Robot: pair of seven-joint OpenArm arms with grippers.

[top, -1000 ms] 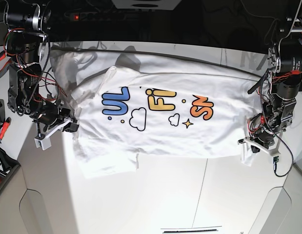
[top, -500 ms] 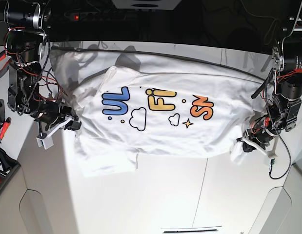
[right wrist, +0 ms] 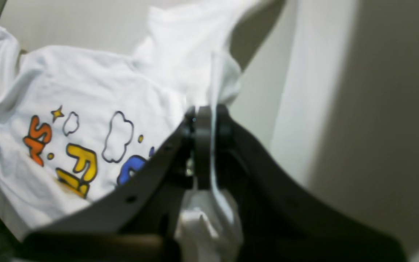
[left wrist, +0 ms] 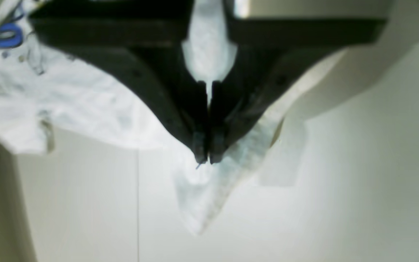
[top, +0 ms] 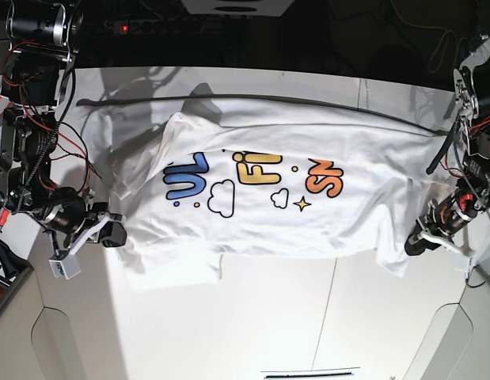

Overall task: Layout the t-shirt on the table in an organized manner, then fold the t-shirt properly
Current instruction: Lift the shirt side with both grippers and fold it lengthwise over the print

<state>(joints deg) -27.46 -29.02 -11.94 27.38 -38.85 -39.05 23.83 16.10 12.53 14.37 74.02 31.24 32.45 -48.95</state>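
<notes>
- While the t-shirt (top: 268,198) lies stretched across the white table (top: 252,317), print side up, each arm has hold of one end of it.
- Left gripper (left wrist: 206,160): jaws pressed together, pinching a pointed corner of the white fabric that hangs below the tips, just above the tabletop.
- Right gripper (right wrist: 204,112): jaws clamped on a bunched fold of the shirt's edge, cloth rising between them.
- Blue, yellow and orange letters, clouds and a star face up mid-shirt.
- A dark seam line (top: 324,305) runs down the table from the hem.
</notes>
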